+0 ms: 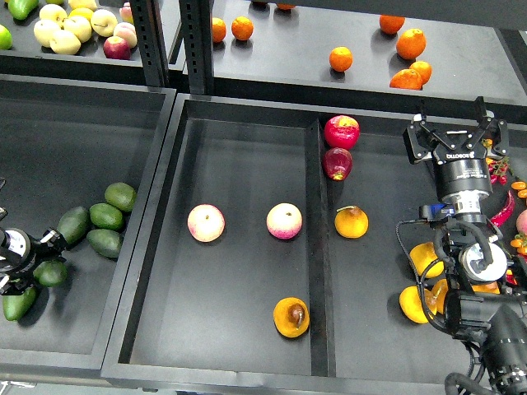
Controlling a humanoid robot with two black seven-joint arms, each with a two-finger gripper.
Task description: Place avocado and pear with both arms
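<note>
Several dark green avocados lie in the left tray (82, 107): a cluster (105, 217), one (51, 272) right at my left gripper, and one (16, 303) at the left edge. My left gripper (41, 257) is dark and small at the far left. It sits against the avocado, and I cannot tell whether its fingers grip it. The pear (291, 317), orange-yellow with a brown patch, lies at the front of the middle tray (247, 140). My right gripper (452, 125) is open and empty, raised over the right compartment.
Two pink-yellow apples (206, 222) (284, 220) lie in the middle tray. Two red apples (341, 132), an orange-yellow fruit (352, 221) and more yellow fruit (424, 259) lie right of the divider (317, 247). Oranges (411, 43) and pale apples (74, 29) sit on the back shelf.
</note>
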